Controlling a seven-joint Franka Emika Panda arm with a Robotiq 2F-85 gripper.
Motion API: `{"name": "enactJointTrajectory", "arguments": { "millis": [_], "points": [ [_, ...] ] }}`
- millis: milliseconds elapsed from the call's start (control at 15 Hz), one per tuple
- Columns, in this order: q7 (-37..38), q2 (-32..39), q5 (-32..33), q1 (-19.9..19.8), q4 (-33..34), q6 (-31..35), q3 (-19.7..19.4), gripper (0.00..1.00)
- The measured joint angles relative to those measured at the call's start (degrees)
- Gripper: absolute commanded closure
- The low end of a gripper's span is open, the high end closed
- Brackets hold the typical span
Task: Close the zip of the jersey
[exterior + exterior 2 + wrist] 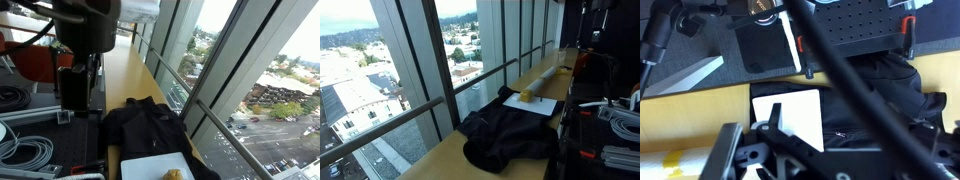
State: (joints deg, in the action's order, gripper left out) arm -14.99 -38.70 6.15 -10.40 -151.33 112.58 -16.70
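Window glass [420, 70] fills the left of an exterior view, with the wooden counter [435, 168] running alongside it. Rumpled on that counter lies the jersey [510, 132], a black heap whose long axis follows the counter's length, parallel to the glass. Its far end lies under the white tray [542, 106]. The zip can be picked out by its small pull in the wrist view, running roughly across the image. A small yellow object [527, 96] sits on the tray. Farther right, pale cables [615, 115] lie coiled on a dark surface. In an exterior view the gripper [78, 105] hangs above that dark surface, well apart from the jersey and touching none of it. Its fingers are dark against a dark background and blurred in the wrist view, but they stand fully open.
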Motion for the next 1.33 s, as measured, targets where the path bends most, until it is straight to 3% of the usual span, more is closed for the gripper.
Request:
{"name": "enactJointTrajectory", "arguments": {
  "millis": [933, 1333],
  "points": [
    [-0.06, 0.02, -0.06, 0.09, -0.19, 0.0, 0.12, 0.0],
    [-4.0, 1.53, -2.76, 3.64, -1.6, 4.8, 0.15, 0.0]
  ]
}}
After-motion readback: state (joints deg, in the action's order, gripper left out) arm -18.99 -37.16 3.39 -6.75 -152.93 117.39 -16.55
